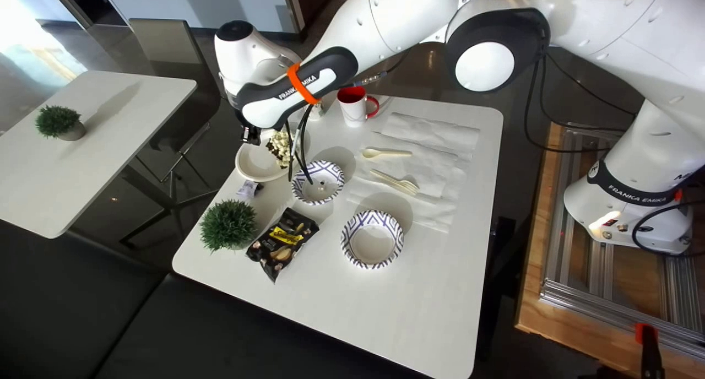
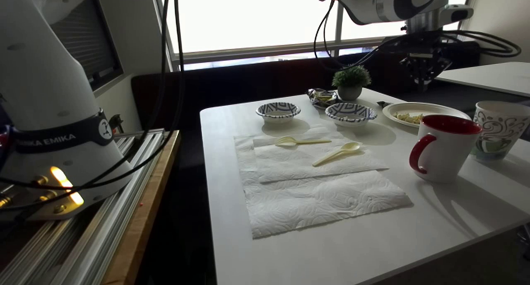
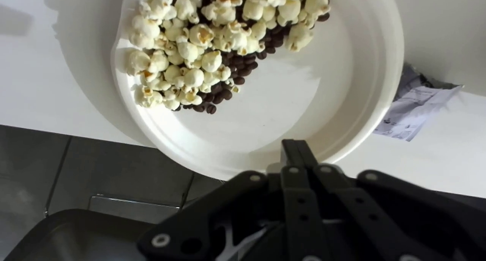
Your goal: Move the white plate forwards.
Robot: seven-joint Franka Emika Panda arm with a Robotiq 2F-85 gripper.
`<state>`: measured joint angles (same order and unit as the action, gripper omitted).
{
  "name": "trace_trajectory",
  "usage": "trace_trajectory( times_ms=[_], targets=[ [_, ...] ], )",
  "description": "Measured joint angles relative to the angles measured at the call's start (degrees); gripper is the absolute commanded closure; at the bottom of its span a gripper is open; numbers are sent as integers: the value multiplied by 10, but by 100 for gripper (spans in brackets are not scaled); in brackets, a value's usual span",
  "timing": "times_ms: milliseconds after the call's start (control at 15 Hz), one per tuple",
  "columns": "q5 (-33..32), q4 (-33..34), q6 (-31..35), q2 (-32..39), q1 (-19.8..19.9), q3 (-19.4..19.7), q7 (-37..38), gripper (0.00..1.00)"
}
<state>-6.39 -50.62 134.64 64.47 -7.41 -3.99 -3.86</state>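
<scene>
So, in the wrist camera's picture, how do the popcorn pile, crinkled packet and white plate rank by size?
1. White plate, cut off at the top
2. Popcorn pile, likewise
3. Crinkled packet

Popcorn (image 3: 210, 61) on plate (image 3: 284, 98), packet (image 3: 415, 109) beside it, fork (image 2: 300, 142) and spoon (image 2: 347, 148) on paper towels (image 2: 327, 198)

"FRANKA EMIKA" (image 1: 632, 195) on base (image 1: 630, 205) (arm (image 1: 405, 12) too)

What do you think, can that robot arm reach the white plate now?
Probably yes: in the wrist view the gripper shows over the rim of the white plate, nothing visible between. It is shut and may need opening.
</scene>
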Motion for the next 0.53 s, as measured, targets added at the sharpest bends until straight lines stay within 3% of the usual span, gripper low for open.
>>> trace_trajectory(
  times_ms=[533],
  targets=[
    [1, 71, 18, 68, -1, -3, -5, 97]
  ],
)
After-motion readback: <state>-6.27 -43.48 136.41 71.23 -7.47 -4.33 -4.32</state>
